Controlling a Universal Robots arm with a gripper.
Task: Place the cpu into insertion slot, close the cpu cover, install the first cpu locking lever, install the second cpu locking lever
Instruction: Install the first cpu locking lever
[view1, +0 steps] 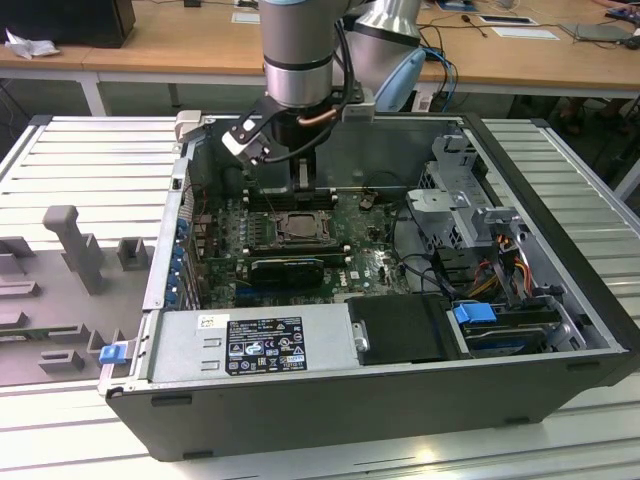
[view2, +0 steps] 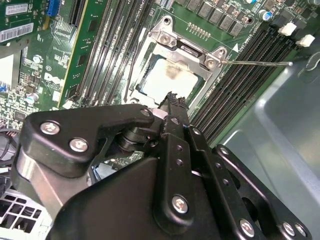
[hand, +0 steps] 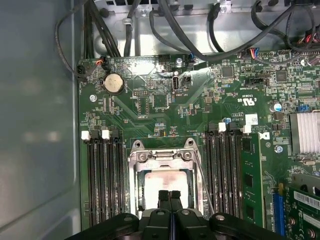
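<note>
Closed finger to finger with nothing between them, the tool (hand: 170, 194) hangs tip-down inside the open case (view1: 560, 300), right above the slot (view1: 298, 228). In the second wrist view the tool (view2: 172, 97) stands just over the near edge of the cpu (view2: 165, 80); I cannot tell whether it touches. The cpu (hand: 167, 180) lies flat in the slot, framed by the cover (hand: 162, 157), which lies down around it. A thin lever (view2: 255, 63) juts sideways from the slot's corner, across the memory slots (view2: 235, 85). Rows of memory slots (hand: 105, 180) flank the slot on both sides, close to the tool. The case wall (hand: 40, 125) rises beside one row. Black cables (hand: 200, 45) loop past the board's far edge, near a coin cell (hand: 114, 83). In the exterior view a long card (view1: 288, 270) lies just in front of the slot, with the power supply (view1: 250, 345) nearer. The case rests on a ribbed tabletop (view1: 90, 170).
</note>
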